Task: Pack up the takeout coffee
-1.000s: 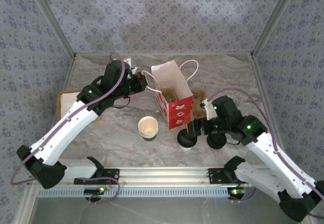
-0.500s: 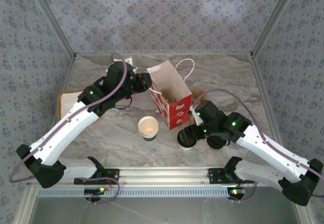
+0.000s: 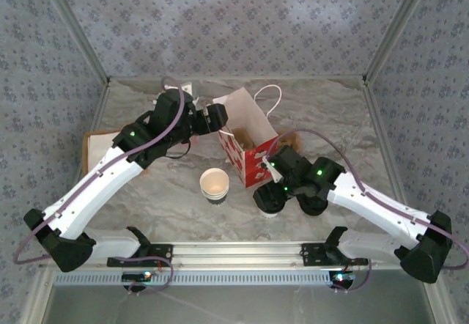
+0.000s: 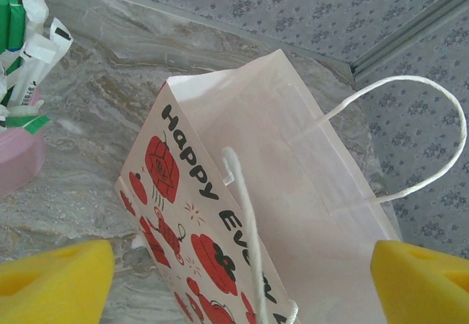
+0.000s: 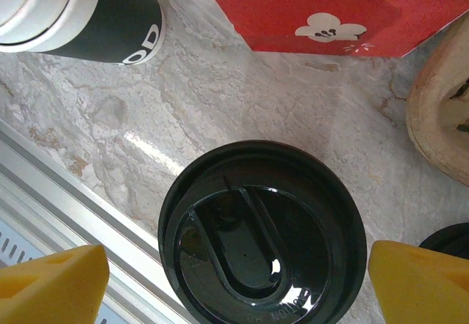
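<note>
The right gripper (image 3: 272,182), fingers spread, is being swung further toward nine o'clock over the takeout coffee (image 3: 269,201), which is standing at six o'clock of the paper bag (image 3: 245,130). The bag is being straddled by the spread fingers of the left gripper (image 3: 218,117).

**Colours and patterns on the desk**

Takeout coffee (image 5: 262,236): glossy black lid.
Paper bag (image 4: 293,192): white inside; one face has red drawings and black lettering, another is red with white blossoms.
Cup stack (image 3: 215,185): white with a dark band.
Desk (image 3: 161,192): grey-brown marble veining.
Walls (image 3: 234,23): blue-grey floral print.
Left end effector (image 4: 238,280) and right end effector (image 5: 236,280): yellow foam.
</note>
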